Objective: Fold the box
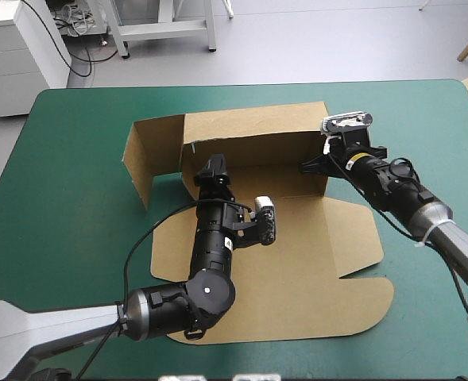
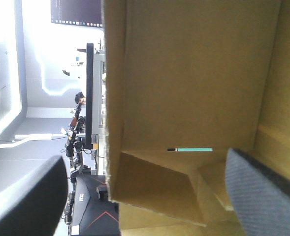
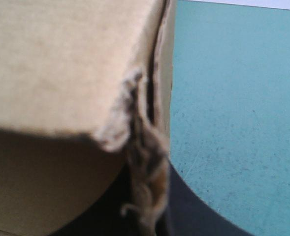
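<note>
Two grippers meet the brown box (image 1: 257, 151) mid-frame: the right gripper (image 1: 303, 167) pinches its wall's end, and the left gripper (image 1: 211, 165) is spread wide around a wall edge.

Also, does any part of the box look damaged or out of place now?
Yes: the box is frayed at the edge that the right gripper holds, and its layers split apart there. Nothing else looks damaged.
</note>
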Robot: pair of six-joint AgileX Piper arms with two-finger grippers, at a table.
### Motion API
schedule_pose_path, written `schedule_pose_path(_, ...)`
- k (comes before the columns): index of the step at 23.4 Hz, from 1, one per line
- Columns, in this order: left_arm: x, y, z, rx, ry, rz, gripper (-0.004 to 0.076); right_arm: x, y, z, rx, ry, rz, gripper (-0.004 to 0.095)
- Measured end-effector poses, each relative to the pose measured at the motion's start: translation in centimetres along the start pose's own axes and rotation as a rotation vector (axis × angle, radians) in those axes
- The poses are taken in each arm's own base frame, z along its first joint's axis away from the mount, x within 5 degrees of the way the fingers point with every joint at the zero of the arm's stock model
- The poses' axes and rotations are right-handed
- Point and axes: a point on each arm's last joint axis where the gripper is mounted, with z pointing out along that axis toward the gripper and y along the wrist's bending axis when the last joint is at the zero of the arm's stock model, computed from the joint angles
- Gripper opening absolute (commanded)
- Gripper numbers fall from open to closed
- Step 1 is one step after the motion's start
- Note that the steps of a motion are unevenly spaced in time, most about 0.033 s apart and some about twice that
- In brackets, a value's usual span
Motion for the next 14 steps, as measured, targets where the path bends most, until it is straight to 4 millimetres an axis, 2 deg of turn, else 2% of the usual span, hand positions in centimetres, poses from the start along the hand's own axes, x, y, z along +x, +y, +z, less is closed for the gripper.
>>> schedule_pose_path(2, -0.1, -0.1, 0.0, 0.008, -0.008, 0.000, 0.0551, 0.6, -0.1, 1.0, 0.001, 0.041, -0.016, -0.0016)
schedule_pose_path(4, -0.2, -0.3, 0.0, 0.034, -0.022, -0.006, 0.0321, 0.7, -0.1, 1.2, 0.002, 0.048, -0.016, -0.0016)
schedule_pose_path(6, -0.2, -0.6, 0.0, 0.064, -0.021, -0.017, 0.0052, 0.6, -0.1, 1.2, 0.002, 0.047, -0.016, -0.0016)
schedule_pose_path(7, -0.2, -0.7, 0.0, 0.082, -0.016, -0.020, 0.0003, 0.6, -0.1, 1.1, 0.002, 0.047, -0.016, -0.0016)
schedule_pose_path(11, -0.2, -1.3, -0.1, 0.253, 0.003, 0.078, 0.0015, 0.5, -0.1, 1.1, 0.002, 0.046, -0.016, -0.0016)
schedule_pose_path(14, -0.7, -0.3, 0.0, 0.472, -0.007, 0.127, 0.0015, 0.6, -0.1, 1.1, 0.001, 0.047, -0.014, -0.0016)
